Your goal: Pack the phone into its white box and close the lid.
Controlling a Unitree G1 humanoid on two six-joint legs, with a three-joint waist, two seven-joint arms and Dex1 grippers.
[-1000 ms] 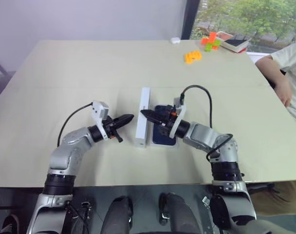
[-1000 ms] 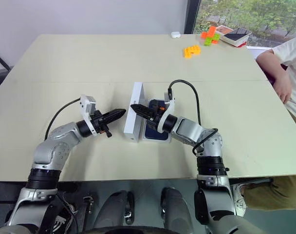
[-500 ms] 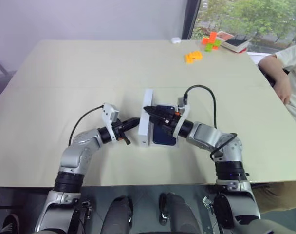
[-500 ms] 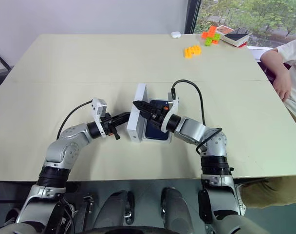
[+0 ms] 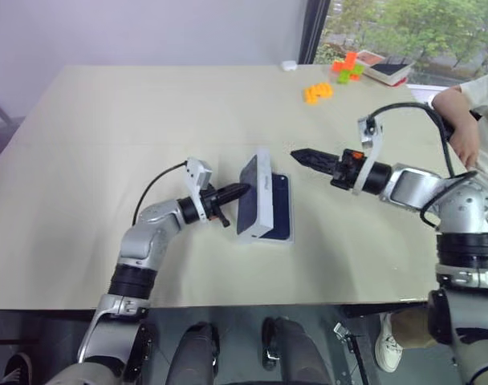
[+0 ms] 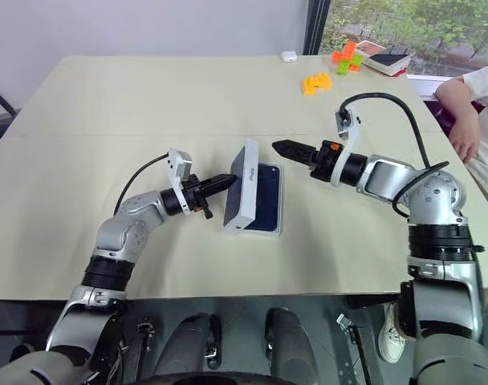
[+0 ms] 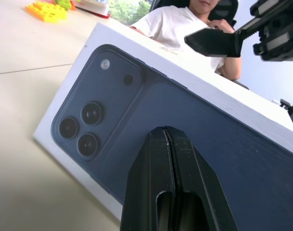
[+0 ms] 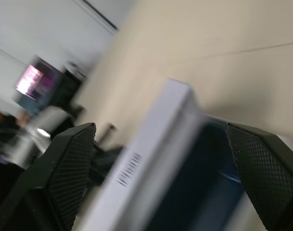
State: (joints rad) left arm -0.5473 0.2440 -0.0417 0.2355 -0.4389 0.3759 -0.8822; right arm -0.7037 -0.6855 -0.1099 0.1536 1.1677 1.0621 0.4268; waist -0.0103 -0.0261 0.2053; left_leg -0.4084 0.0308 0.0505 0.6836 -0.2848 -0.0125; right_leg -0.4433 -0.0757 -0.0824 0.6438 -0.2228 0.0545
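Observation:
The lid point(image 5: 256, 200) leans tilted over the phone point(image 5: 282, 210), its printed face point(image 7: 223, 144) turned toward my left gripper. The navy phone lies flat in the white box point(image 5: 270, 239), of which a thin white rim shows. My left gripper point(image 5: 242, 189) is shut, its tip against the lid's printed face. My right gripper point(image 5: 296, 152) hovers above the table to the right of the lid, apart from it, with its fingers point(image 8: 64, 168) spread open and nothing between them.
Orange bricks point(image 5: 318, 93), orange and green bricks point(image 5: 348, 68), a white-rimmed tray point(image 5: 386, 70) and a small white object point(image 5: 289, 66) lie at the table's far right. A person's arm point(image 5: 465, 128) rests at the right edge.
The right gripper opened, let go of the lid and drew away to the right and up. The left gripper moved right against the lid, which tipped from upright to leaning over the phone.

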